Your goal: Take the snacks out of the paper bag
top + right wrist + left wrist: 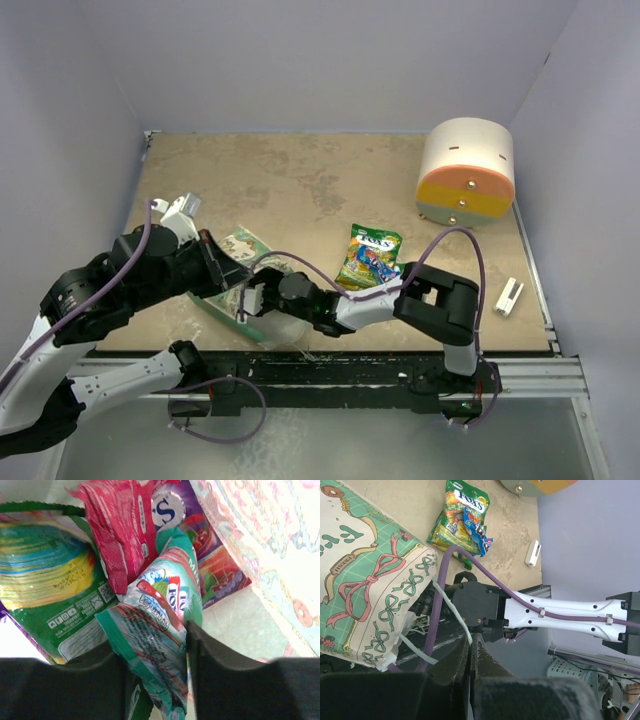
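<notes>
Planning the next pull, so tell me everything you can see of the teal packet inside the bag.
The teal packet is shiny, crinkled, foil-like, with white, red and blue print. It sits tilted inside the paper bag, overlapping the pink-red packet and the purple packet. The right gripper has a finger on each side of it; a firm grip cannot be confirmed.

Enclosure: plain pale lavender walls [330, 60] at the back and on both sides, matte, under soft even light with faint shadows only. Work surface: one tan tabletop [300, 180], mottled and worn, edged on the near side by a silver metal rail [540, 375]. Past the table's edge, low in the left wrist view: a white slatted basket [565, 669] among dark cables.
</notes>
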### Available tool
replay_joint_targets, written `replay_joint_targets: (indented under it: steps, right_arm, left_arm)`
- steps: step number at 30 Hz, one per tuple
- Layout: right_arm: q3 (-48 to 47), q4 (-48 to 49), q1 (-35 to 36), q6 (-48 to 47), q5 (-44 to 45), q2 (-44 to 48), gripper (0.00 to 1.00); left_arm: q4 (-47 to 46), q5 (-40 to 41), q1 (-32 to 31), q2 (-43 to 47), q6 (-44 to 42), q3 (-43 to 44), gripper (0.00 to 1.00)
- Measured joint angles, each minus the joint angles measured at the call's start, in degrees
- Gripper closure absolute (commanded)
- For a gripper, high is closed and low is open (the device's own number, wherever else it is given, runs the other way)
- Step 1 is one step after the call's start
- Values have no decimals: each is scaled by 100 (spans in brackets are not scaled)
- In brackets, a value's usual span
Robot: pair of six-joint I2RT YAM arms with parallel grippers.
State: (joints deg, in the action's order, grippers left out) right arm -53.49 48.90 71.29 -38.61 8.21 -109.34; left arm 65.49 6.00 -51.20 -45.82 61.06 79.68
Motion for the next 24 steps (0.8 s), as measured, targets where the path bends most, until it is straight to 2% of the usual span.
replay_joint_targets:
  steps: [5, 10, 13, 24]
  right_arm:
    - [2, -24, -37, -11, 7, 55, 82]
    - [192, -385, -37, 229, -24, 588, 97]
    - [385, -748, -28, 452, -68, 1106, 100]
    - [964, -2396, -33, 1434, -437, 3447, 100]
  left_arm:
    - [-22, 44, 0, 118, 52, -22, 100]
    - [-76, 109, 0, 356, 94, -177, 100]
    - [-146, 138, 0, 341, 94, -212, 100]
    - [-721, 57, 0, -232, 68, -306, 100]
